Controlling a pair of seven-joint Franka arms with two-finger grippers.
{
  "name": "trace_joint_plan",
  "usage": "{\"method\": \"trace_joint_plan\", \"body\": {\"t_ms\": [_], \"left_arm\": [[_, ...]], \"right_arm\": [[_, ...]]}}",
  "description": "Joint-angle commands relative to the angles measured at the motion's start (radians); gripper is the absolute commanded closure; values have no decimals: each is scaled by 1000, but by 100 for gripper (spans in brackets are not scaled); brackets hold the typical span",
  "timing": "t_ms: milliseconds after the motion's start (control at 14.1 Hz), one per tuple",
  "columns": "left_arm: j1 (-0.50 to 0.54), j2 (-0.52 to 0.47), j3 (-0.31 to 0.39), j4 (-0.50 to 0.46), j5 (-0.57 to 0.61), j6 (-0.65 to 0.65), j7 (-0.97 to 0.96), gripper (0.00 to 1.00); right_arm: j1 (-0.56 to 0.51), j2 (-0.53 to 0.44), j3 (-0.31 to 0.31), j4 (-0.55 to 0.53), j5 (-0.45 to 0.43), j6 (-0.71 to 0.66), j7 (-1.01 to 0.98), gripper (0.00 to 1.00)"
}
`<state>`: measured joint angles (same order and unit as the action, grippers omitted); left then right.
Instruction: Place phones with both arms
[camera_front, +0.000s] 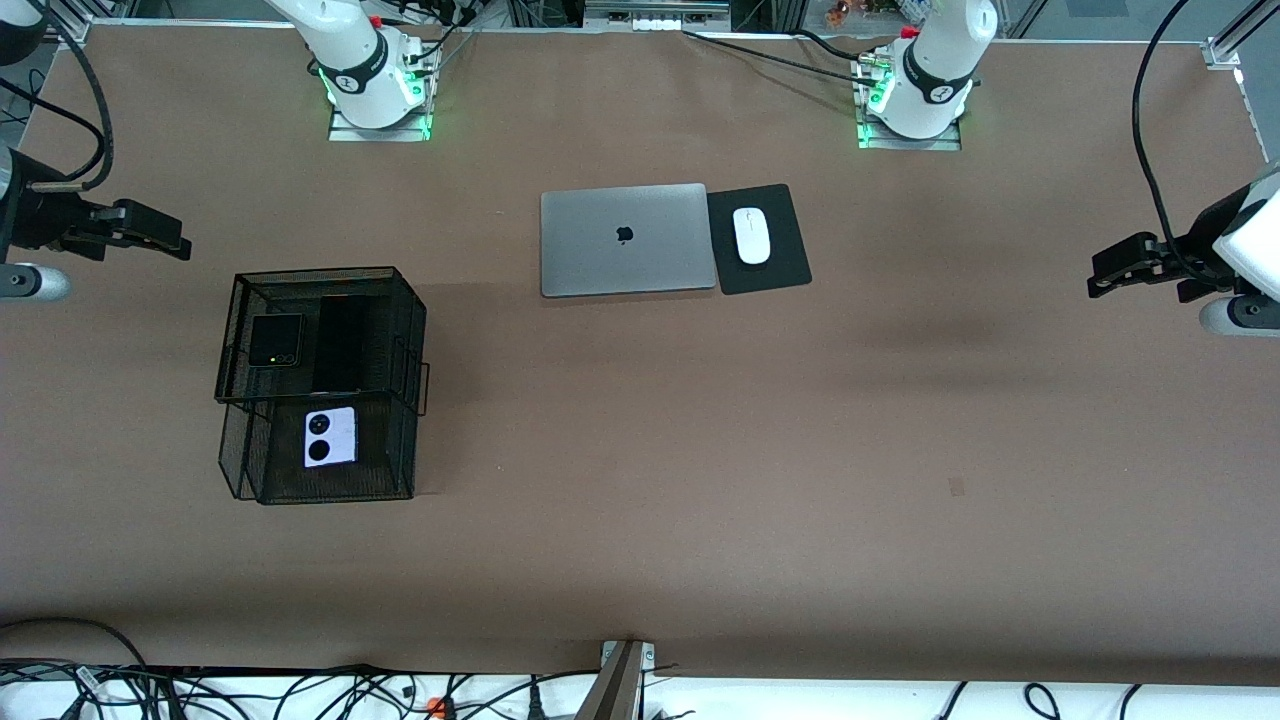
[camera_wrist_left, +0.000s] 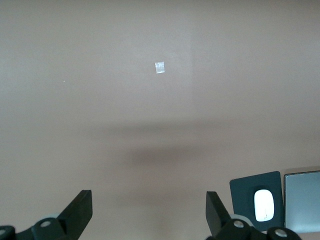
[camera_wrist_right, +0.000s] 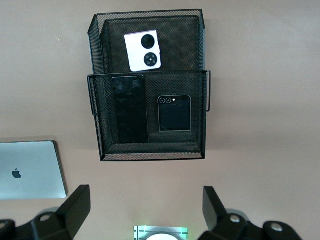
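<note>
A black wire-mesh two-tier rack (camera_front: 410, 330) stands toward the right arm's end of the table. On its upper tier lie the squarish black folded phone (camera_front: 274, 341) and, beside it, the long slim black slab (camera_front: 339, 345). The lilac-white phone (camera_front: 330, 436) with two round lenses lies on the lower tier, nearer the front camera. In the right wrist view the rack (camera_wrist_right: 150, 156) holds the white phone (camera_wrist_right: 143, 50), the slab (camera_wrist_right: 129, 109) and the folded phone (camera_wrist_right: 174, 113). My right gripper (camera_front: 178, 238) (camera_wrist_right: 145, 200) hangs open and empty, up in the air beside the rack. My left gripper (camera_front: 1097, 277) (camera_wrist_left: 148, 205) is open and empty over bare table at its own end.
A closed silver laptop (camera_front: 625, 240) lies mid-table, with a white mouse (camera_front: 751, 235) on a black pad (camera_front: 785, 255) beside it. A small tape mark (camera_front: 956, 486) sits on the brown surface. Cables run along the table's front edge.
</note>
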<state>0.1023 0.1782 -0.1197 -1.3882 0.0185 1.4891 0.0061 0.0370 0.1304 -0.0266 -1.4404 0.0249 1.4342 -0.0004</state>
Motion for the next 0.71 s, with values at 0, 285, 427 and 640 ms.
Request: {"method": "trace_joint_plan", "body": {"t_ms": [0, 285, 427, 640], "left_arm": [[-1, -13, 6, 1, -11, -1, 18, 0], [0, -13, 6, 1, -11, -1, 18, 0], [0, -13, 6, 1, -11, -1, 18, 0], [0, -13, 6, 1, -11, -1, 20, 0]], "right_arm": [[-9, -48, 16, -60, -16, 28, 13, 1], [-9, -40, 16, -58, -31, 22, 11, 0], [-9, -31, 16, -58, -33, 20, 10, 0], [-9, -29, 17, -57, -36, 22, 13, 0]]}}
